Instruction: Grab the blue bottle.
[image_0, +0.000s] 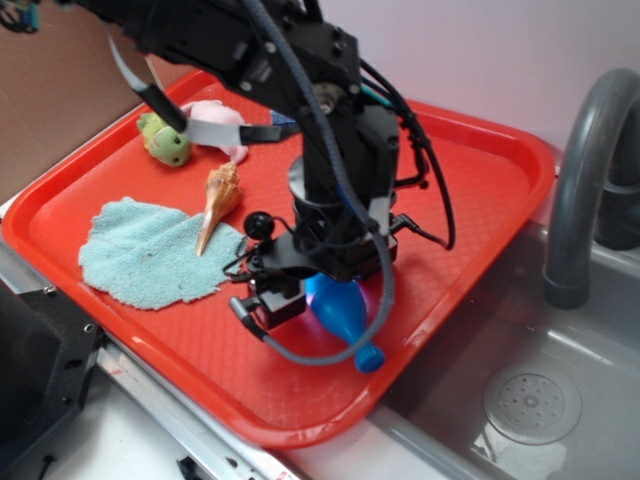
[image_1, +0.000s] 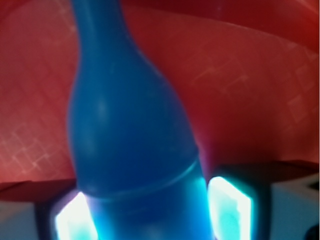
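Black links of the arm (image_0: 300, 70) come in from the upper left of the exterior view and bend straight down over the near half of the red tray (image_0: 480, 170), so the wrist hangs almost vertical and the gripper (image_0: 318, 295) sits low, just above the tray floor. Cables loop around the wrist and trail down past it to the tray.

Between the fingers lies the blue bottle (image_0: 340, 315) on its side on the tray, close to the near right rim. Its long axis runs diagonally: the wide body is tucked under the gripper, and the narrow neck and small cap point away toward the tray's near right edge (toward the sink (image_0: 530, 400) side). In the wrist view the bottle (image_1: 130, 140) fills the frame, body at the bottom and neck running up and away, with a finger pad (image_1: 230, 210) lit on either side of the body. The pads stand right against the bottle's flanks, closed in to about its width; whether they press it firmly is unclear from the blur.

Elsewhere on the tray, well apart from the bottle, lie a light-teal cloth (image_0: 150, 255), a shell (image_0: 220, 200) at its edge, a green toy (image_0: 165, 140) and a pink toy (image_0: 220, 125).
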